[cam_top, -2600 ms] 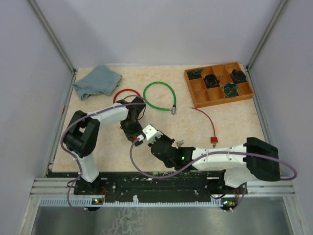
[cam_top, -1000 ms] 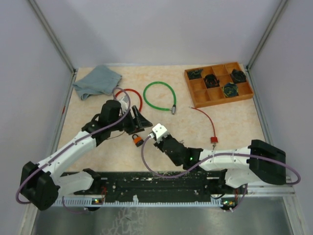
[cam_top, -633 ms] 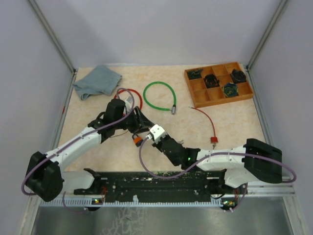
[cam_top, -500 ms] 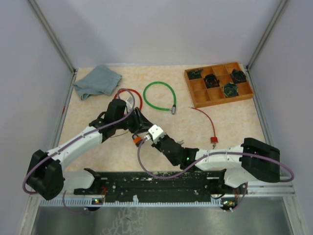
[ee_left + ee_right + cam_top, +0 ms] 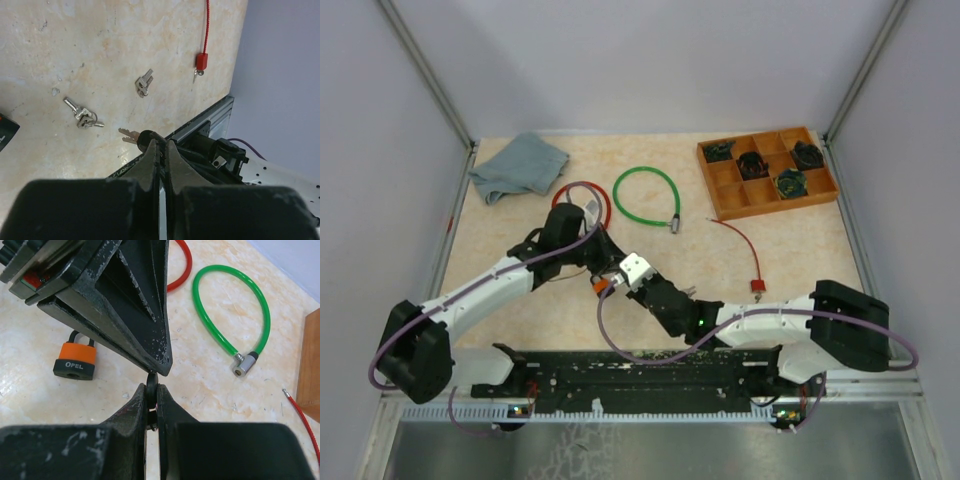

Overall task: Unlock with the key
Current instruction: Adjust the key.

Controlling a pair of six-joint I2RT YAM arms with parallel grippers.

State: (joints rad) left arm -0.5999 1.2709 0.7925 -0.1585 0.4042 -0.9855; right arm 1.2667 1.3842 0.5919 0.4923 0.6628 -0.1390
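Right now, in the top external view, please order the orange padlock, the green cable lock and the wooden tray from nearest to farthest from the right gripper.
1. Orange padlock: just left of the right gripper, close beside its fingertips.
2. Green cable lock: farther back, near the table's middle.
3. Wooden tray: far right corner, clearly the farthest.

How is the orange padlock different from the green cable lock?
The orange padlock is a small chunky block; the green cable lock is a long thin loop. The padlock has a short dark shackle, the cable lock a silver metal end. Both lie flat on the table.
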